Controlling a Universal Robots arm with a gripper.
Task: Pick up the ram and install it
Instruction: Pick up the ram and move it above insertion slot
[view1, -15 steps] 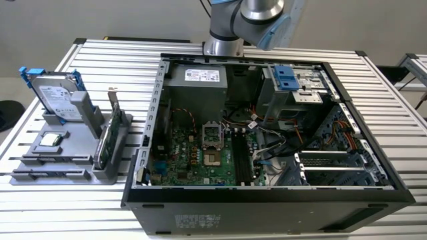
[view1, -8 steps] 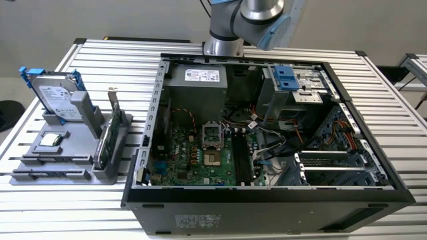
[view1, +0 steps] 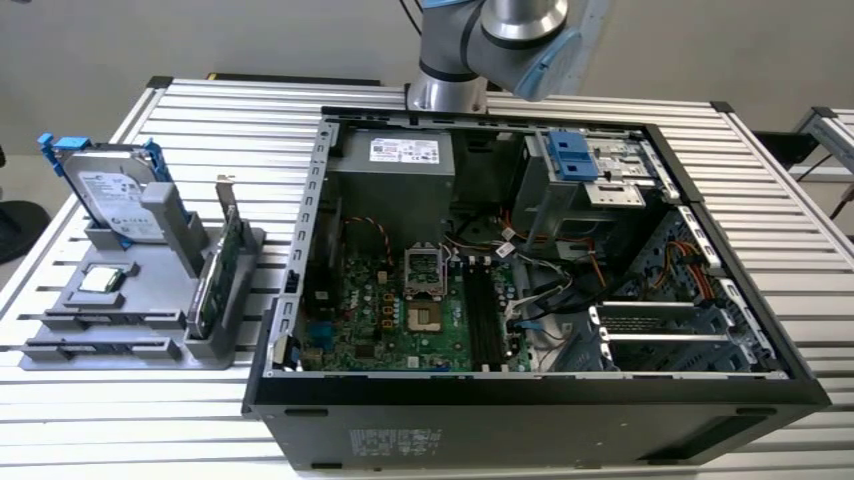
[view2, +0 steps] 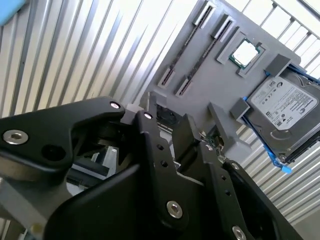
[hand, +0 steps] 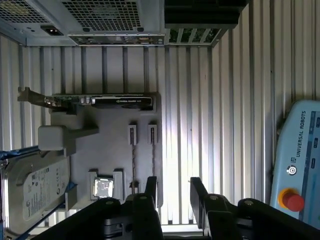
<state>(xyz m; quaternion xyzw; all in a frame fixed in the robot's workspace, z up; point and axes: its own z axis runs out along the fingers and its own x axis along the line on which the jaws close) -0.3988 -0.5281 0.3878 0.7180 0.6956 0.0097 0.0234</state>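
End effector (hand: 173, 181) hangs well above the grey holder (hand: 107, 145). Its two black fingers (hand: 150, 185) are apart with nothing between them, and through the gap I see the bare ribbed tabletop (view1: 801, 200).

On this tabletop the open computer case (view1: 534, 420) lies on its side with the board facing up, I think so that a part can be pushed in from above. In the exterior view the holder sits at nine o'clock from the case, near but apart from it.

Each part has its own seat there, probably so the fingers always find it in the same position:
- The hard drive (view1: 114, 195) leans at the eleven o'clock corner.
- The green card (view1: 214, 270) stands on its edge along the three o'clock side.
- The processor chip (view1: 102, 281) lies flat near the middle.
- At six o'clock from the chip are two narrow slots (hand: 133, 135), long enough for a stick on its edge.

The ram would belong in these slots. From above each slot is a thin dark line, so I cannot tell a stick from an empty groove.

The arm (view1: 494, 40) rises at twelve o'clock behind the case and goes out of the exterior view. Judging from both wrist views, the wrist is turned so that the fingers point down at the slot end of the holder.
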